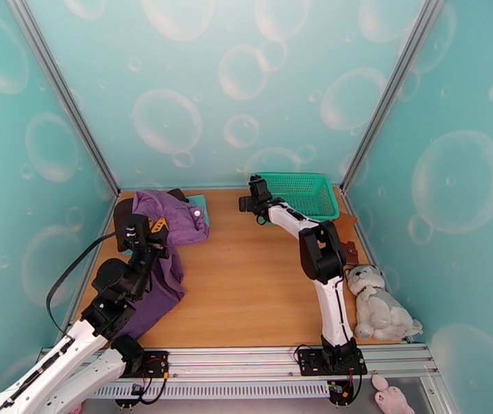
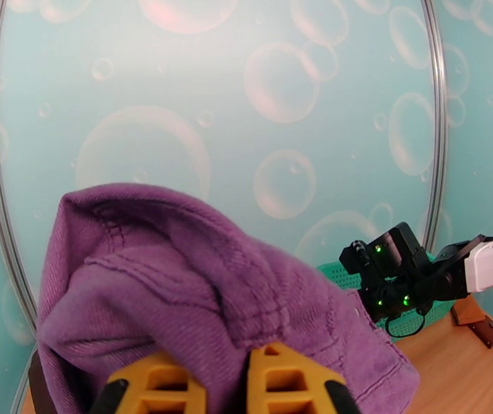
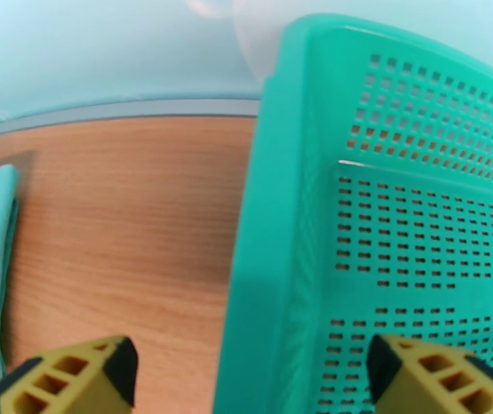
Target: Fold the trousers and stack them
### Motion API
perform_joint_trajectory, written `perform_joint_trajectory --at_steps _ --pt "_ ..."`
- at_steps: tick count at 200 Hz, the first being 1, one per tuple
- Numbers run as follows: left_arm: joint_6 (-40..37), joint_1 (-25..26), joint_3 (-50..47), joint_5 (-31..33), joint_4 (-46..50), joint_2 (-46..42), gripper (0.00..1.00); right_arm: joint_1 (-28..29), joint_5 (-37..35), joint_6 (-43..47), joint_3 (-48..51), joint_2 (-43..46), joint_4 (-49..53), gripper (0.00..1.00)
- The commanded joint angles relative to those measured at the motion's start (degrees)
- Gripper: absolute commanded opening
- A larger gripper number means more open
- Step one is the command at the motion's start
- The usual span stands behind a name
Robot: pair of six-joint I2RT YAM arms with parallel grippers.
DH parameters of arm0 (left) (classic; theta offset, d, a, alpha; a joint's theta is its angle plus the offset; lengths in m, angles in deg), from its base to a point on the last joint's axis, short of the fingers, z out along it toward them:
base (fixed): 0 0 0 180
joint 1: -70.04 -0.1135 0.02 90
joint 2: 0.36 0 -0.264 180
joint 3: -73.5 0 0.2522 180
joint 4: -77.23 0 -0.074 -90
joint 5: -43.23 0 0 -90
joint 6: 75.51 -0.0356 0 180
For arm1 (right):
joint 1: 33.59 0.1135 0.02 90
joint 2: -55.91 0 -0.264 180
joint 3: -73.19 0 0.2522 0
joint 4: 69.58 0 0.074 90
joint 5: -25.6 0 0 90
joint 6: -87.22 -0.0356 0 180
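1. Trousers (image 1: 167, 232) first: found bunched at the far-left corner of the table (image 1: 260, 284), part heaped near the back wall, the rest trailing toward the near edge beneath the left arm.
2. Caught the left gripper (image 1: 153, 228) pinching a raised fold of that purple cloth, yellow fingers (image 2: 156, 384) pressed close, fabric draped over them in the wrist view.
3. Showed the right gripper (image 3: 253, 370) spread wide and holding nothing, one finger over bare wood, the other over the green basket (image 3: 294, 201).
4. Looked like an early stage, with no flat fold made yet. Called, probably, for drawing the pinched edge out over the open middle of the table, keeping it low to flatten the legs rather than roll them, and for bringing the free claw across to take a second corner (likely a twisted heap from one pinch alone).
5. Noted a light teal folded cloth (image 1: 198, 199) and a dark brown cloth (image 1: 119, 214) just beside the heap at the back, both at risk of being dragged along.
6. Left well apart on the right: basket at the back corner, grey plush toy (image 1: 377, 308) by the table's edge.
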Motion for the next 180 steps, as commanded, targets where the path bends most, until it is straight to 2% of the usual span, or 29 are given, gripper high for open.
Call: perform_joint_trajectory --at_steps 1,28,53,67,80,90,94,100,103,117,131,144,162,180 --pt "2.0 -0.5 4.1 -4.4 1.7 3.6 0.0 0.5 1.9 -0.4 7.1 13.4 -7.8 0.97" --pt "4.0 -0.2 7.8 -9.9 6.5 10.6 0.0 -1.7 6.0 -4.2 17.9 26.6 -9.2 0.98" --pt "6.9 3.7 12.9 -14.0 9.9 18.5 0.0 -5.0 9.5 -8.3 32.1 40.3 -11.2 0.98" --pt "8.2 8.5 18.4 -12.4 12.6 23.9 0.0 -6.9 9.8 -9.9 39.9 47.9 -12.5 0.98" --pt "9.0 14.6 22.3 -6.0 12.0 28.6 0.0 -8.8 9.8 -11.5 46.1 54.4 -13.3 0.98" --pt "10.5 18.2 25.4 -3.4 11.3 32.7 0.0 -9.8 10.3 -12.4 49.5 58.8 -13.1 0.98" --pt "11.4 19.5 26.5 -2.5 11.1 34.4 0.08 -10.0 10.1 -12.7 50.7 60.5 -12.9 0.98" --pt "12.6 21.2 28.2 -1.0 11.2 37.1 0.31 -10.2 9.8 -12.8 52.4 62.8 -12.6 0.98" --pt "13.2 22.0 29.1 0.0 11.5 38.3 0.38 -10.1 9.6 -12.8 53.3 63.6 -12.4 0.98" --pt "13.9 25.7 32.7 7.7 13.3 42.8 0.57 -10.1 9.1 -12.9 56.4 68.4 -10.3 0.98" --pt "14.0 28.5 32.4 14.9 13.9 42.8 0.78 -9.8 8.1 -12.8 58.8 72.9 -6.3 0.99" --pt "16.4 29.0 28.9 18.2 15.2 39.7 0.85 -9.2 5.8 -12.9 61.5 77.9 -3.0 0.99" --pt "21.9 27.6 23.1 19.0 19.7 35.8 0.84 -8.1 2.8 -13.5 64.1 83.7 1.3 0.99" --pt "27.4 26.5 18.4 17.8 26.0 34.4 0.84 -7.5 1.7 -14.4 64.7 84.8 6.9 0.99"
